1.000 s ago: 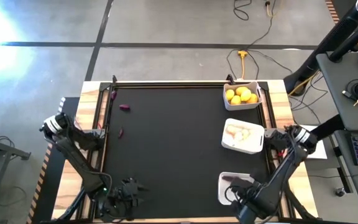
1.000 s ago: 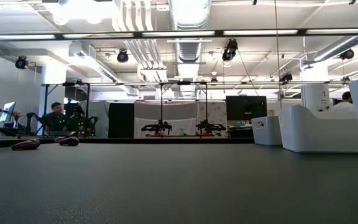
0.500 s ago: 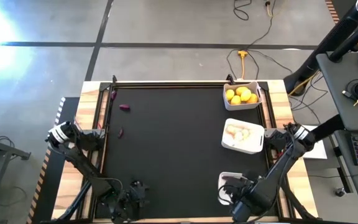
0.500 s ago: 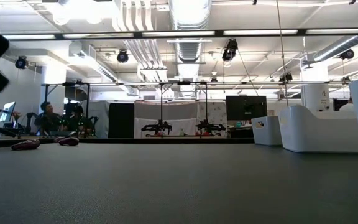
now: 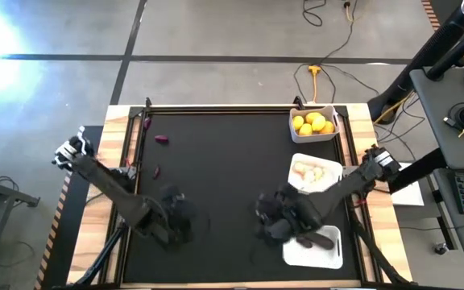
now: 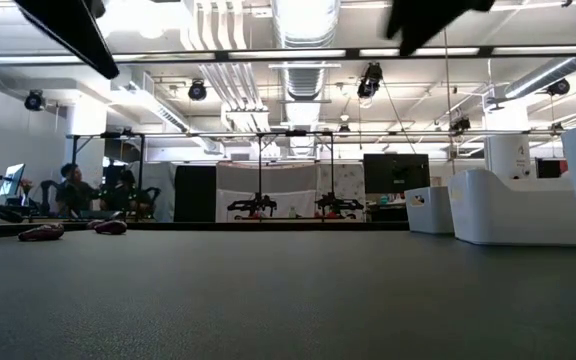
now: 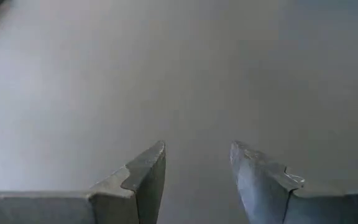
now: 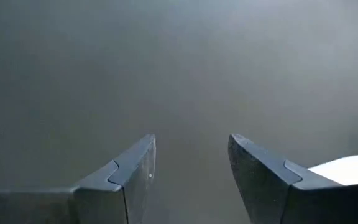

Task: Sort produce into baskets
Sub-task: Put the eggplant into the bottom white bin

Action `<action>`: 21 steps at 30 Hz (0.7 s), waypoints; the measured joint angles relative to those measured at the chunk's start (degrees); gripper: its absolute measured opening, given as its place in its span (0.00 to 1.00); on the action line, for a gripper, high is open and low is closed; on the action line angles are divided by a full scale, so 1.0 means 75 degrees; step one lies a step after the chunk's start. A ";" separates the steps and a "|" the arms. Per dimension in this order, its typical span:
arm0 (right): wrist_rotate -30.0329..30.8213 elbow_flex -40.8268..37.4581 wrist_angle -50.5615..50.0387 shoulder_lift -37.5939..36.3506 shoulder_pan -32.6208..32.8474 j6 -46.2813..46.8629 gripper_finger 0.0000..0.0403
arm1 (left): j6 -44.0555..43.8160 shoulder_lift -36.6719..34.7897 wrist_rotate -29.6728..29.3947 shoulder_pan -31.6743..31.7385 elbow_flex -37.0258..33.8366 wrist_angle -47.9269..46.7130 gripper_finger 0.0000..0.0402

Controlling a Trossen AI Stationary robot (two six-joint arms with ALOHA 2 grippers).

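Three small purple eggplant pieces (image 5: 161,138) lay at the far left of the black worktop (image 5: 224,161), well apart from both empty, part-open hands: left hand (image 7: 197,168), right hand (image 8: 191,165). They were judged light, smooth and slippery, best pinched across the middle.

Grey concrete floor (image 5: 216,32), ceiling ducts (image 6: 303,25), strip lights, perhaps seated people (image 6: 73,190) far off.

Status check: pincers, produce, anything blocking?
Left pincer and right pincer open, empty. Three small purple bits unsorted on black mat. Nothing blocking.
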 joint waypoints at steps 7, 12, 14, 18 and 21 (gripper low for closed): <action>0.0794 -0.0224 0.3889 0.0248 -0.0167 0.2271 0.49 | -0.1296 -0.0985 0.0745 0.0277 0.0659 -0.3165 0.49; 0.1480 -0.0224 0.6551 0.0669 -0.0095 0.0985 0.49 | -0.1504 -0.2196 0.0933 0.0811 -0.0359 -0.3188 0.54; 0.1680 -0.0230 0.7287 0.0863 -0.0170 0.0794 0.49 | -0.1895 -0.2706 0.1362 0.1517 -0.1005 -0.3143 0.56; 0.1729 -0.0230 0.7647 0.1110 -0.0533 0.0694 0.49 | -0.2500 -0.3430 0.1783 0.3268 -0.2372 -0.2732 0.58; 0.1445 -0.0233 0.7593 0.1223 -0.0862 0.0789 0.49 | -0.2083 -0.3604 0.2136 0.4601 -0.3272 -0.2081 0.58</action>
